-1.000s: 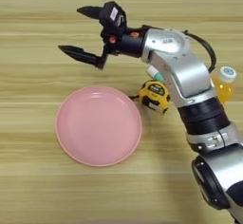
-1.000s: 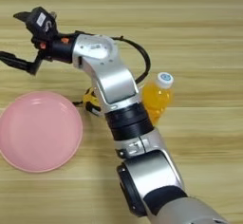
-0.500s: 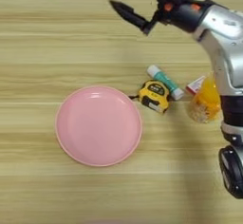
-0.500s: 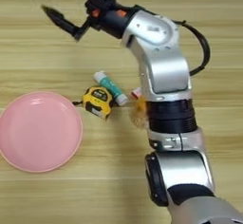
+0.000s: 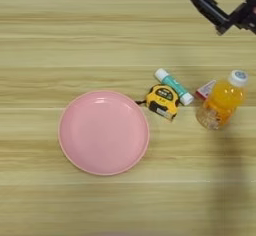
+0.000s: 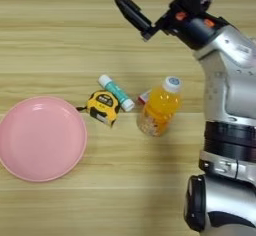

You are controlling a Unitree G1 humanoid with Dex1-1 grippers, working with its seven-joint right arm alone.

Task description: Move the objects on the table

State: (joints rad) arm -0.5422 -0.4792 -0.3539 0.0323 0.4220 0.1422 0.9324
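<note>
Gripper (image 6: 150, 10) hung above the table (image 5: 60, 40), well beyond the orange-juice bottle (image 6: 159, 108), fingers open, tape measure (image 6: 103, 106) left of the bottle, pink plate (image 6: 40, 138) farther left, glue stick (image 6: 115, 92) touching the tape measure.

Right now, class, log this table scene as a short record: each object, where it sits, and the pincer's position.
plate: large round pink plate, empty, left side
tape measure: yellow-black tape measure, just right of the plate
glue stick: teal-white glue stick, lying behind the tape measure
bottle: small orange-juice bottle with white cap, upright
packet: small red-white packet, partly behind the bottle
pincer: black-fingered pincer, raised at far edge, holding nothing
</note>
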